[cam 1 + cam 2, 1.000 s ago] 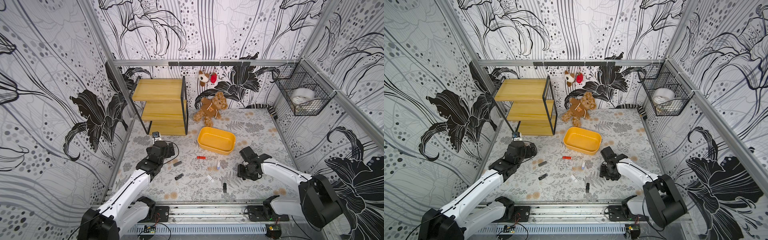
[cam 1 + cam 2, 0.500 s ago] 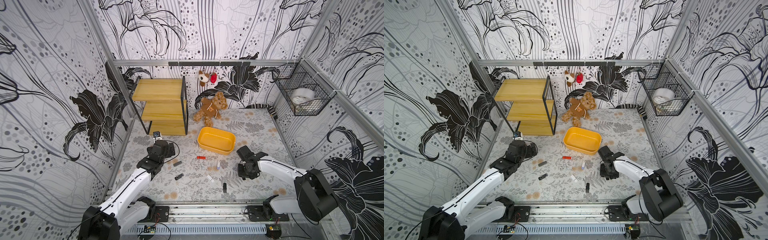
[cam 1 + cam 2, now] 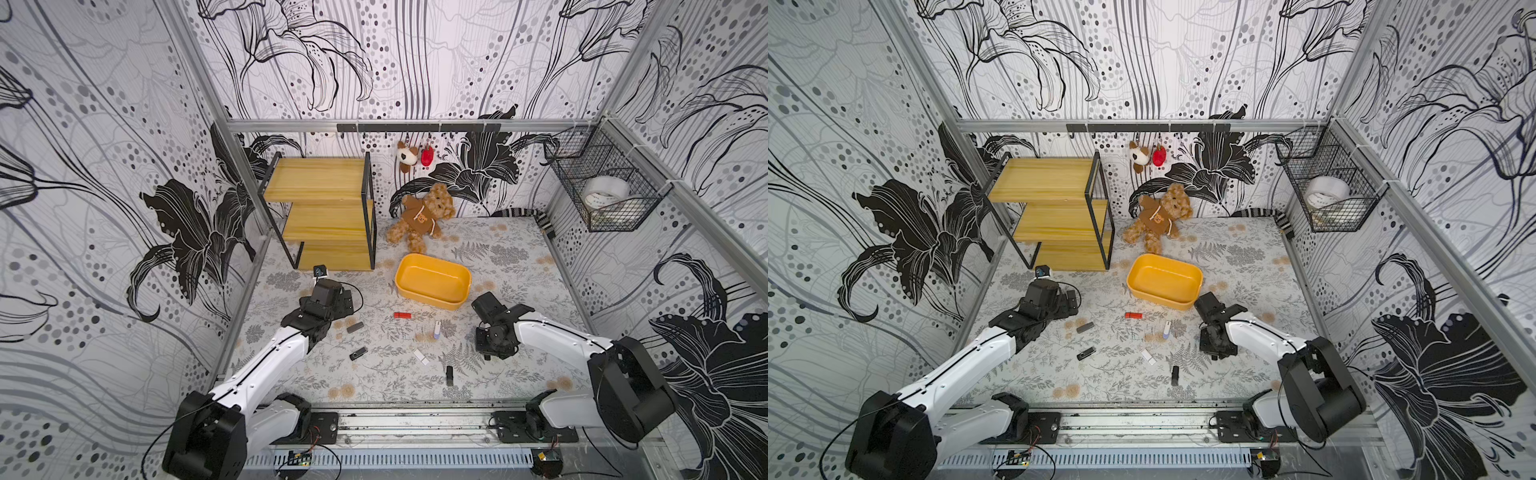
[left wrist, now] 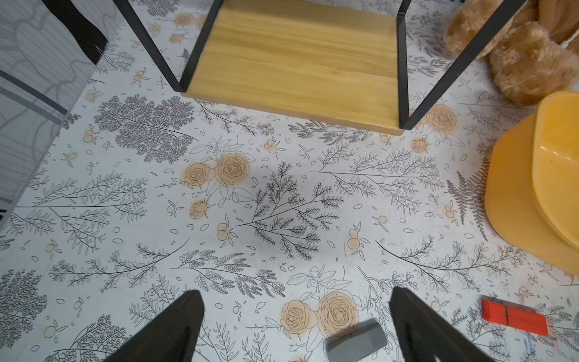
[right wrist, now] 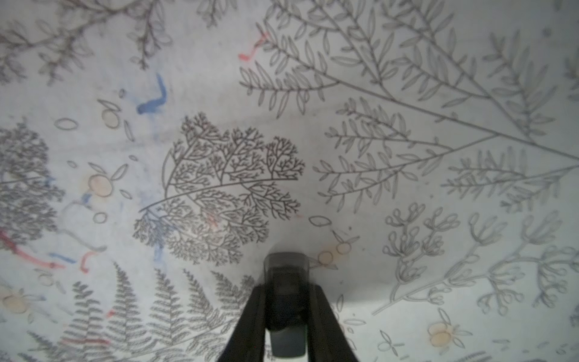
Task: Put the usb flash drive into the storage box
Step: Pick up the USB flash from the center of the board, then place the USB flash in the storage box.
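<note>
USB flash drive [image 5: 286, 266], a dark grey stick, sits clamped between the fingers of the right pincer [image 5: 287, 290], its capped end poking out over the flowered worktop [image 5: 407, 94]. In both top views that pincer points down just right of centre in the frame, near the lower right corner of the yellow storage box [image 3: 432, 300] but apart from it. The left pincer [image 4: 294, 291] stands wide apart, left of centre, with a grey drive [image 4: 355, 340] lying on the worktop below its fingers. A red drive [image 3: 402, 315] lies just below the box.
</note>
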You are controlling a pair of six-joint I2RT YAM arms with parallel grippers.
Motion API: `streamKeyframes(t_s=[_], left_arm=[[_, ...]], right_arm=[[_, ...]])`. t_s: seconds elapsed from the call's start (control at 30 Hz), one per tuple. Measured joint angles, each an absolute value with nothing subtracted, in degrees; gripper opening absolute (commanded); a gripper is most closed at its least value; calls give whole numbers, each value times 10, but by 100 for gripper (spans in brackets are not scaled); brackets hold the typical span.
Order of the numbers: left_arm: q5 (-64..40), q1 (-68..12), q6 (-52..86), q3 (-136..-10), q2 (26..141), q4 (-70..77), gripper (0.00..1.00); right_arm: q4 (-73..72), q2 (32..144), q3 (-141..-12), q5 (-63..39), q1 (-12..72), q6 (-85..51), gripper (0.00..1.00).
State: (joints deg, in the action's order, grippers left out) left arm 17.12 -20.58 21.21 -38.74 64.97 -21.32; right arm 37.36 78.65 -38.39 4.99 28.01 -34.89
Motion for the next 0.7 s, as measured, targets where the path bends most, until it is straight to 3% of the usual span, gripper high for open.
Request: streamKeyframes(t_s=[0.2,0.47,0.7], left_arm=[[131,-206,212,-398,682,-225,98],[53,-222,197,-429,714,-246,99],[40,-232,182,-465,746,-278,98]], right_arm=[[402,781,-417,50,282,-349,0],[447,786,-573,51,282,-338,0],[459,894,-737,51,282,-305,0]])
